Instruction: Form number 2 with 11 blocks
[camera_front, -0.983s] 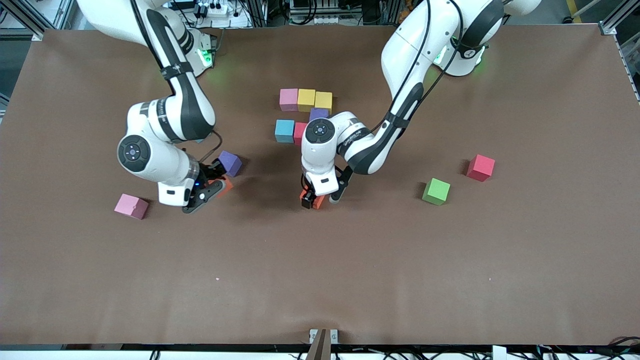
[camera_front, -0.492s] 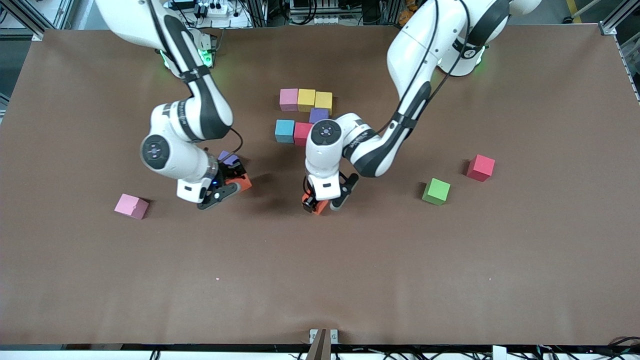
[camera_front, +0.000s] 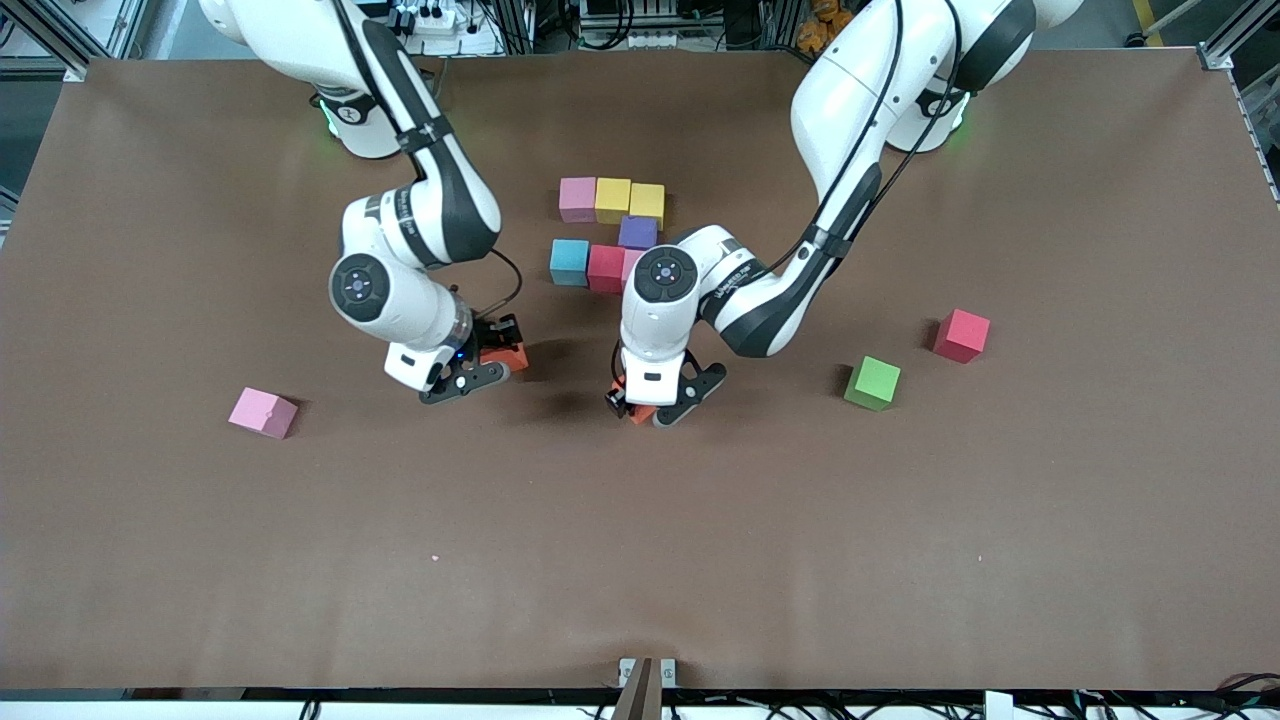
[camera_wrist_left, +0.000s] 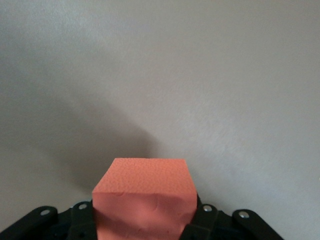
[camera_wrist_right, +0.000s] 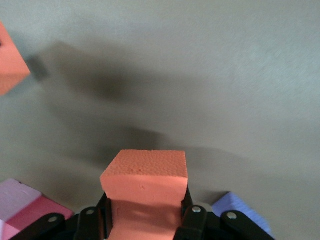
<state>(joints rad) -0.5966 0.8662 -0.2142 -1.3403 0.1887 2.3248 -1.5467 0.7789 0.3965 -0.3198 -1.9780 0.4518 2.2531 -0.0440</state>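
My left gripper (camera_front: 652, 404) is shut on an orange block (camera_front: 640, 413), held low over the table's middle; the left wrist view shows this orange block (camera_wrist_left: 142, 197) squeezed between the jaws. My right gripper (camera_front: 487, 355) is shut on a second orange block (camera_front: 511, 357), seen close up as the second orange block (camera_wrist_right: 145, 182). Farther from the front camera lie a row of pink (camera_front: 577, 198), yellow (camera_front: 612, 198) and yellow (camera_front: 647, 202), a purple block (camera_front: 637, 232), then cyan (camera_front: 569, 262) and red (camera_front: 604, 267). My left wrist partly hides a pink block beside the red one.
Loose on the table are a pink block (camera_front: 262, 412) toward the right arm's end, and a green block (camera_front: 872, 382) and a red block (camera_front: 961, 334) toward the left arm's end. A purple block's corner (camera_wrist_right: 242, 212) shows under my right wrist.
My right gripper carried its orange block toward the table's middle, covering the loose purple block. My left gripper closed on its orange block and shifted slightly.
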